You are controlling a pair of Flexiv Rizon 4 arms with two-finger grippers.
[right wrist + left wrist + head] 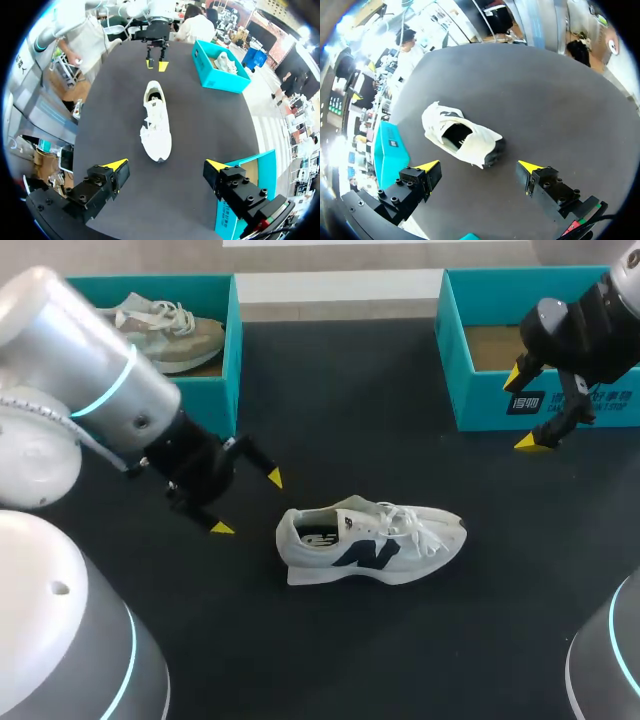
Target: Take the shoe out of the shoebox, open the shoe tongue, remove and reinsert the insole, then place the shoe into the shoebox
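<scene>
While left claw [248, 503] and right claw [521, 410] gape empty, shoe [370, 545] lies clear of left shoebox [232, 350] and right shoebox [480, 405]

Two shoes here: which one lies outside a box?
The white shoe with the dark logo, on the table; the beige shoe sits inside the teal shoebox at the left.

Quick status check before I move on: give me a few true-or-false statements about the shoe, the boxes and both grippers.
1. The white shoe sits on the table, outside both boxes. True.
2. The left gripper is shut on the shoe's heel. False: it is open, near the heel but not touching it.
3. The left shoebox holds a beige shoe. True.
4. The right gripper holds an insole. False: it is open and empty, by the right shoebox.
</scene>
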